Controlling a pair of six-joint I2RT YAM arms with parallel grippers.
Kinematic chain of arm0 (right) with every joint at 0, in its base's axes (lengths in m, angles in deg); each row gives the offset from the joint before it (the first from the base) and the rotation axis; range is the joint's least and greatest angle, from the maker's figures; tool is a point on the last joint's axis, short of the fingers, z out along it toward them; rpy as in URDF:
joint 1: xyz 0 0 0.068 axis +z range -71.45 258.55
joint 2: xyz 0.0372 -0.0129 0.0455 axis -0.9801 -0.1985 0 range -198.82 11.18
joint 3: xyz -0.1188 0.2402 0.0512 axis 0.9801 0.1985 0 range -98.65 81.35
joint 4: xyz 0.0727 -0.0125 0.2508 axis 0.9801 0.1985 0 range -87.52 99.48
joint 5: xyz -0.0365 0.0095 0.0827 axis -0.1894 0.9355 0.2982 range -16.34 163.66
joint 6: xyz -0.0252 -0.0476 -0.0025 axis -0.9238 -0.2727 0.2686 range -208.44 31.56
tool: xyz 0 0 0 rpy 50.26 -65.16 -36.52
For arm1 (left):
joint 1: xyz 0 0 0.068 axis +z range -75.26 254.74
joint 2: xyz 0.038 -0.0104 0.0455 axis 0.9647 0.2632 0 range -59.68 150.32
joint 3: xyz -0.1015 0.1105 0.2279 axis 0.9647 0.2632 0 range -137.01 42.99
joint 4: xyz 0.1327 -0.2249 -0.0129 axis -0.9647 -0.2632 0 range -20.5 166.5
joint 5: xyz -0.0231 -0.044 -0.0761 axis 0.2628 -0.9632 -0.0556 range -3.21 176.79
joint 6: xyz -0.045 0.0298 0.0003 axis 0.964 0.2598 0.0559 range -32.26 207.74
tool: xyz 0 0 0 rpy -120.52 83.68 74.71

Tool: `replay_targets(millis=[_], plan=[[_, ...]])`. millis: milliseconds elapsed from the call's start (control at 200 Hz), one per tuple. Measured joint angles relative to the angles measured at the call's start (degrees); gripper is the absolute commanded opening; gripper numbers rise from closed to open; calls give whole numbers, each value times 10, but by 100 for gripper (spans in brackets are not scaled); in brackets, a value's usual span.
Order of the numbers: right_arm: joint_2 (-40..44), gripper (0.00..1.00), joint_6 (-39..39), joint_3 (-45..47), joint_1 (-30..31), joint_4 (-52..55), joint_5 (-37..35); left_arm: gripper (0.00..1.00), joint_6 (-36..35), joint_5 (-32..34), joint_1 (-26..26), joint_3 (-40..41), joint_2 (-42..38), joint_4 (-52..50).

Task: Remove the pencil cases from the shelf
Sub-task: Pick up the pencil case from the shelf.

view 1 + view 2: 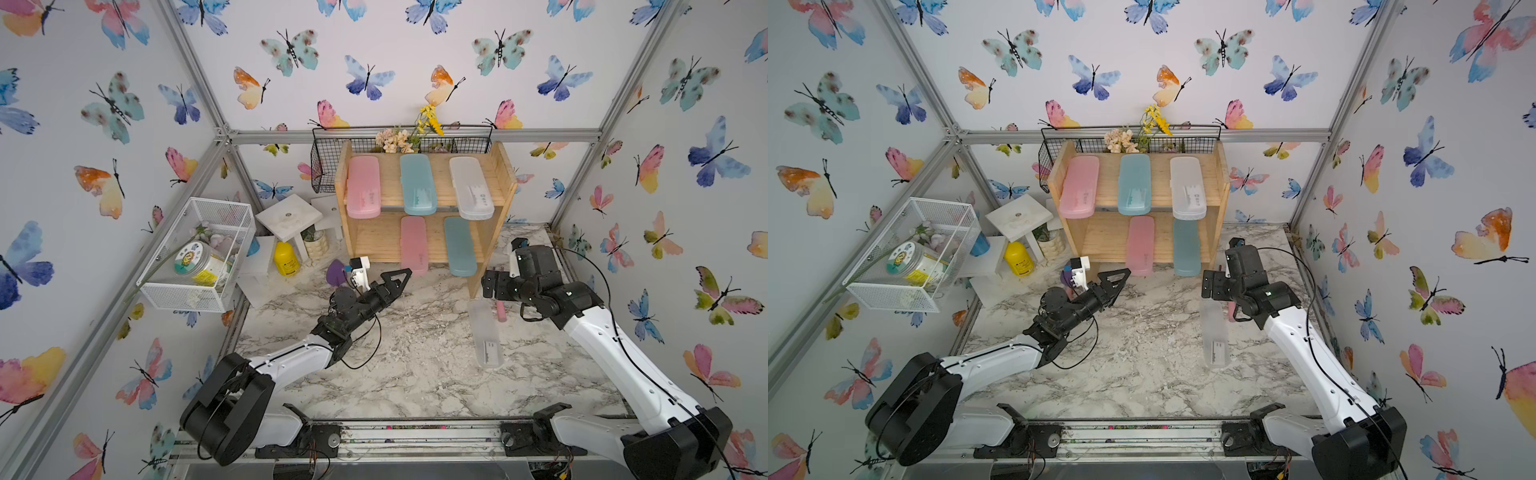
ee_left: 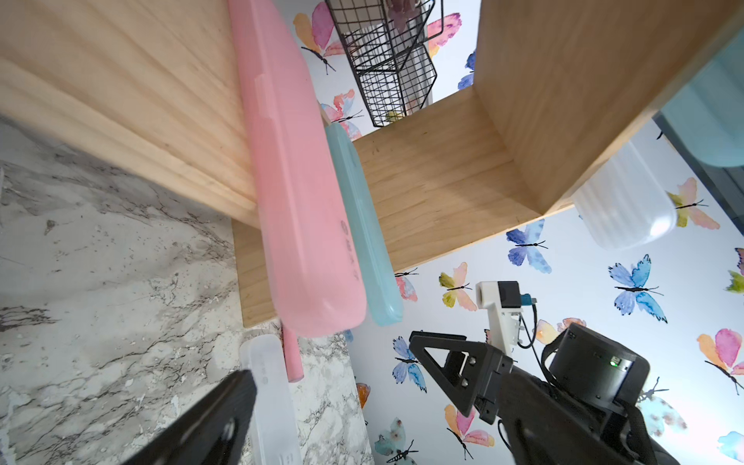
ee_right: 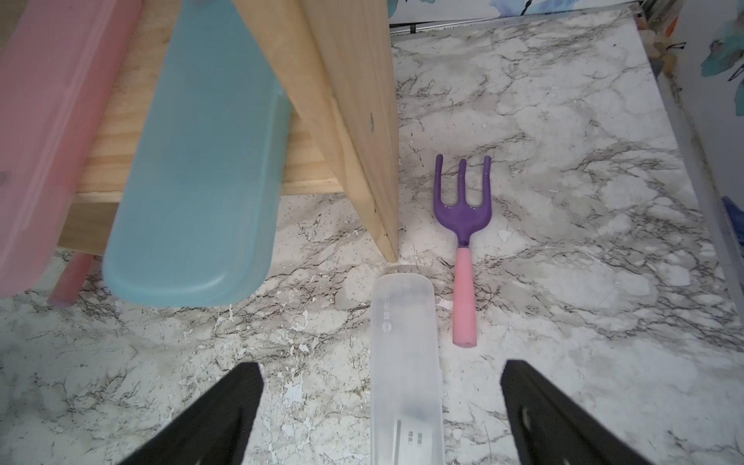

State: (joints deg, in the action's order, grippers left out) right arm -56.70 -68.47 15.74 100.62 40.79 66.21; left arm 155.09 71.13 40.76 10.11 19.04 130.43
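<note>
left gripper: my left gripper (image 1: 397, 279) sat wide open and empty, centre of the frame, nose aimed at the lower pink case (image 1: 413, 245)
right gripper: my right gripper (image 1: 489, 286) gaped wide too, holding nothing, right of centre, over the frosted case (image 1: 484, 334) lying on the table (image 1: 395, 374)
where they were: five sat on the shelf (image 1: 505, 174), upper middle. up top were the top pink case (image 1: 363, 187), top teal case (image 1: 417, 183) and top white case (image 1: 471, 188), with the lower teal case (image 1: 459, 246) below
long axis: all ran up-down in the frame, near ends overhanging the tier fronts
handling guess: looked light, stiff and smooth, so probably slippery
where to grab: i'd pinch across the narrow width at an overhanging end, gently, since a hard squeeze might pop the lid
</note>
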Motion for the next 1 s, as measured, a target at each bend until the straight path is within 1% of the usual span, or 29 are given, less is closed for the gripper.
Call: replay_targets(millis=[215,295,365,476,596,656,706,831,886,1001], plan=[[-6,99,0,-5,0,1,0,100,38,-20,12,-22,69,48],[-8,99,-1,-7,0,1,0,96,51,-26,13,-40,91,68],[-10,99,-1,-7,0,1,1,89,65,-28,14,-53,111,93],[-16,99,-1,-7,0,1,2,76,88,-39,16,-70,148,130],[-22,99,-1,-8,0,1,2,63,103,-49,16,-78,171,146],[-24,99,-1,-11,0,1,2,54,105,-51,16,-78,174,148],[-25,99,-1,-14,0,1,2,44,109,-51,16,-78,174,150],[-25,99,-1,-17,0,0,3,24,108,-52,16,-77,174,148],[-25,99,-1,-17,0,0,4,19,103,-52,16,-76,173,141],[-25,99,-2,-17,0,1,6,17,98,-52,16,-70,169,130]])
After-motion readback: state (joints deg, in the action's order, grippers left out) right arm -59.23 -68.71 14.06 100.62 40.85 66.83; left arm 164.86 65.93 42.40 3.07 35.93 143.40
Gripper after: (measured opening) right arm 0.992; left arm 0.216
